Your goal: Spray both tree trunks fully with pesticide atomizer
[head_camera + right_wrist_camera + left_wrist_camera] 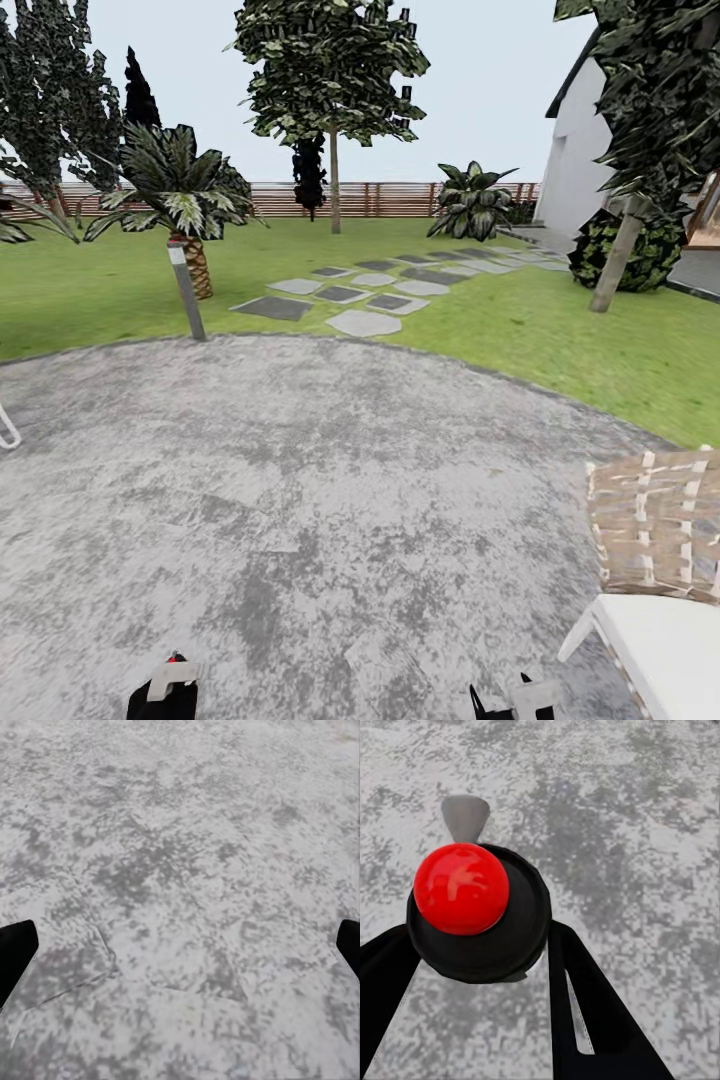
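Observation:
The pesticide atomizer point(480, 915), a black round body with a red ball top and a grey nozzle, sits between the two black fingers of my left gripper point(480, 952), which is shut on it above the grey paving. In the head view the atomizer point(168, 688) shows at the bottom edge. My right gripper point(180, 945) is open, fingers spread wide over bare paving, and appears low in the head view point(515, 702). One tree with a slim pale trunk point(334, 185) stands far off by the fence. The other tree's trunk point(614, 262) leans at the right near the house.
A round grey paved patio point(300, 480) lies under me, with lawn beyond. A short palm point(190, 215) and a grey post point(186, 290) stand at the left patio edge. Stepping stones point(365, 295) lead away. A wicker chair point(655, 525) with a white cushion stands close on the right.

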Motion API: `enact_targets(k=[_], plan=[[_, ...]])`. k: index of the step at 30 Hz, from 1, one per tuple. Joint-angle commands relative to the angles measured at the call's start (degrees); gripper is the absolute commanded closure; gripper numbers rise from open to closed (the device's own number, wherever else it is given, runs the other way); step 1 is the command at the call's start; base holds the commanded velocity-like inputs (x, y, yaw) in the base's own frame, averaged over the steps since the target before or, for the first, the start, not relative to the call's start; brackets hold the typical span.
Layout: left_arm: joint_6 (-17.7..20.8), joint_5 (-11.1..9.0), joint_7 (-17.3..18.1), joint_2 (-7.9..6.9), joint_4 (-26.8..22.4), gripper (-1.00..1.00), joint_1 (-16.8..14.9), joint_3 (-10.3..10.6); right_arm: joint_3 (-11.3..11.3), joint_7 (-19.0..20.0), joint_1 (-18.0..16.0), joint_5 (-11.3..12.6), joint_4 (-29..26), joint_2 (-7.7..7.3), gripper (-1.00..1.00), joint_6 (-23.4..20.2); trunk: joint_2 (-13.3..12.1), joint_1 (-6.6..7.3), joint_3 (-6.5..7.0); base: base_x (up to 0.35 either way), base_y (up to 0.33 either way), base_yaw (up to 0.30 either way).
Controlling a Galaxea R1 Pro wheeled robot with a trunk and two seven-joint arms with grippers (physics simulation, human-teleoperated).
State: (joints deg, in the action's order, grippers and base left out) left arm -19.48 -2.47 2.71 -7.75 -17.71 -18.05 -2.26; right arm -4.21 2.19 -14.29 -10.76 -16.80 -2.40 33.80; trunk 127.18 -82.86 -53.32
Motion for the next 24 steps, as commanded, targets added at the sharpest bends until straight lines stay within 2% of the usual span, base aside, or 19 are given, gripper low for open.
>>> enact_targets(k=[1, 11, 16, 24], plan=[[-0.1, -0.3, 0.3, 0.01, 0.0, 1.0, 0.0, -0.2, -0.4, 0.2, 0.0, -0.4, 0.0, 0.03, -1.0, 0.2, 0.0, -0.02, -0.05, 0.34, 0.013, 0.002], [-0.2, -0.3, 0.3, 0.07, 0.0, 1.0, 0.0, -0.2, -0.2, 0.5, 0.0, -0.4, 5.4, 0.27, -1.0, 0.1, 0.0, -0.02, -0.05, 0.34, 0.002, 0.0], [-0.2, -0.3, 0.3, 0.04, 0.0, 1.0, 0.0, -0.2, -0.2, 0.4, 0.0, -0.4, 7.4, 1.5, -1.0, 0.1, 0.0, -0.02, -0.05, 0.34, 0.0, 0.0], [-0.2, -0.3, 0.3, 0.04, 0.0, 1.0, 0.0, -0.2, -0.3, 0.4, 0.0, -0.5, 8.7, 1.75, -1.0, 0.0, 0.0, -0.02, -0.05, 0.34, 0.0, 0.0]])
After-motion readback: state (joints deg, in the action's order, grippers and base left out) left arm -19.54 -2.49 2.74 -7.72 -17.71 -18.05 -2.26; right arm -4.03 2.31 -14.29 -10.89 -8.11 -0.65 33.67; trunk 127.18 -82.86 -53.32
